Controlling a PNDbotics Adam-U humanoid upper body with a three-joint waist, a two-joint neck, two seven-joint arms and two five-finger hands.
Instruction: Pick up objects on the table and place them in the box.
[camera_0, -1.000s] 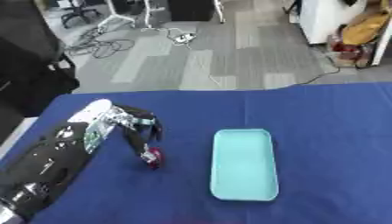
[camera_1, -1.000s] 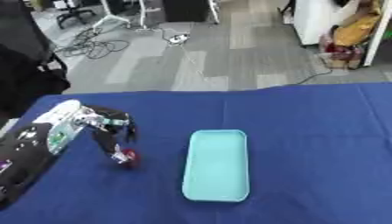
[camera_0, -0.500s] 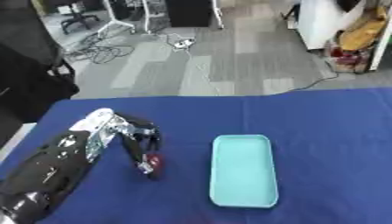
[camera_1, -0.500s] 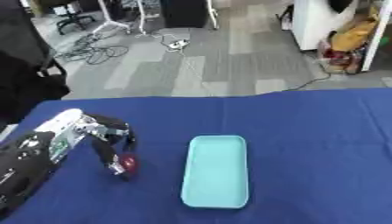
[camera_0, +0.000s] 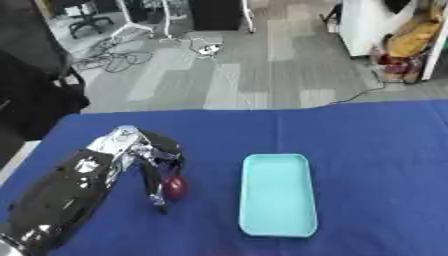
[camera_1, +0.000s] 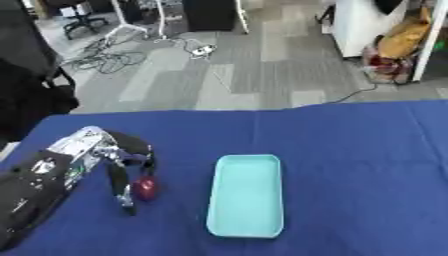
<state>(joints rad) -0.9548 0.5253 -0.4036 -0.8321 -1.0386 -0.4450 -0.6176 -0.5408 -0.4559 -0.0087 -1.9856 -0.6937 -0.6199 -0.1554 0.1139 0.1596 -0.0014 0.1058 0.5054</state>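
My left hand (camera_0: 150, 165) is reaching down over the blue worktop (camera_0: 376, 150), its fingers (camera_0: 154, 189) curling around a small dark red object (camera_0: 175, 187) but still open, with it resting on the cloth. The pale turquoise box (camera_0: 277, 194) is lying to the object's right, near but apart from it.

Both views came from the robot's head, looking steeply down and forward across the blue table (camera_0: 367, 150) toward the grey floor (camera_0: 227, 75) beyond its far edge. The two eyes sat side by side, so they shared almost the whole scene: the turquoise box (camera_1: 248, 195) lay slightly further left in the right eye view. The left robot hand (camera_0: 153, 165) entered from the lower left, close to the cameras.
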